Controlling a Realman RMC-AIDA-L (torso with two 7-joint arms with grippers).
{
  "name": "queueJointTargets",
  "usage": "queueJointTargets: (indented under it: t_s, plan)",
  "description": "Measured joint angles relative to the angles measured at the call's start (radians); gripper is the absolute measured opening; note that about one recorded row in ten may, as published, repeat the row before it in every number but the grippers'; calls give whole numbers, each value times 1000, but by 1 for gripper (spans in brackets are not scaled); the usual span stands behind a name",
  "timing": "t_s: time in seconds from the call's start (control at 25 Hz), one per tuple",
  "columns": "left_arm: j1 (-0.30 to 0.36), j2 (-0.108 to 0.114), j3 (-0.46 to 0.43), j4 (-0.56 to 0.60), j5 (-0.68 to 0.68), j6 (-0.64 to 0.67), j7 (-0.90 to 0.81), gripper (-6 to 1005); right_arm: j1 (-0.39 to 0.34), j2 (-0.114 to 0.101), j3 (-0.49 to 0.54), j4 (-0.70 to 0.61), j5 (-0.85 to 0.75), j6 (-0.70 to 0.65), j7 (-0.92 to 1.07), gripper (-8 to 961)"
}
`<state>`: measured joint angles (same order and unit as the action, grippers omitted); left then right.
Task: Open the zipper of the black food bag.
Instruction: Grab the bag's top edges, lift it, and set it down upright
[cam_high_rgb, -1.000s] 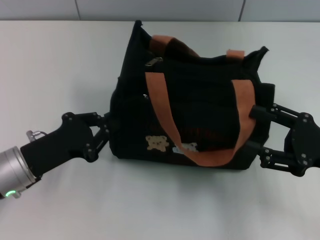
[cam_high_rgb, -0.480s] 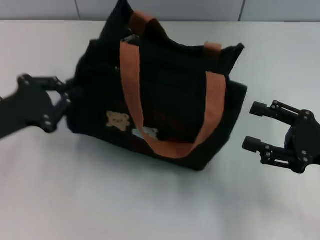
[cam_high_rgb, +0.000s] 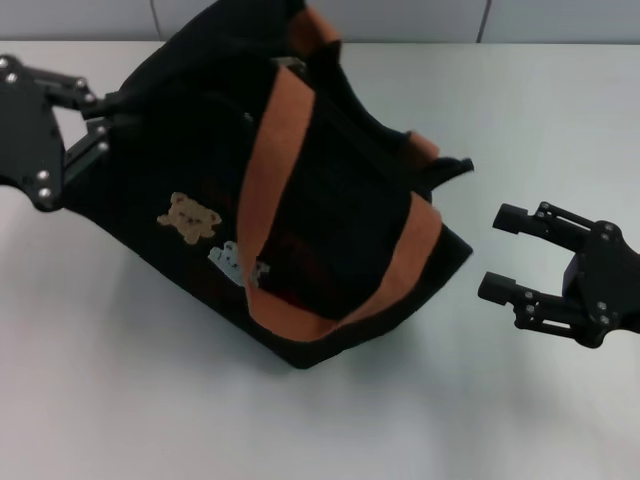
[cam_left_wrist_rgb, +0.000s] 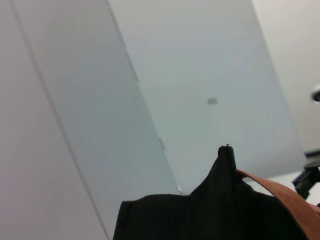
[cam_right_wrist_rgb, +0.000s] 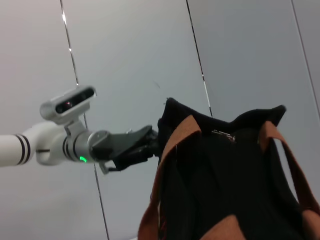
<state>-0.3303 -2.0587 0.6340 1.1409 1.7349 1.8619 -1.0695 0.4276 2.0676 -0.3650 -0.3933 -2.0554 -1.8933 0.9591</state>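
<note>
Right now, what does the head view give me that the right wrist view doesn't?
Head view only: the bear patch, the white patch, and the right gripper open, clear of the black food bag. Both: the silver zipper pull on the bag's top, the bag tilted, orange handles, and the left gripper shut on its end.

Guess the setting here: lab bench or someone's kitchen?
Likely a lab or test bench: a bare white table, plain grey panelled wall, and only the black food bag between two grippers.
</note>
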Motion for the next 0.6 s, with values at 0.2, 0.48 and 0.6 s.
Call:
queueJointTargets:
  t_s: [0.2, 0.48, 0.6]
  plan:
    - [-1, -10, 107, 104, -31, 6, -52, 73, 36, 9, -4, 59, 9, 70, -3, 804]
    - [-3, -15, 210, 40, -131, -6, -5, 72, 148, 17, -57, 264, 4, 230, -52, 804]
    - [-11, -14, 218, 6, -163, -1, 16, 72, 200, 21, -76, 343, 3, 289, -55, 804]
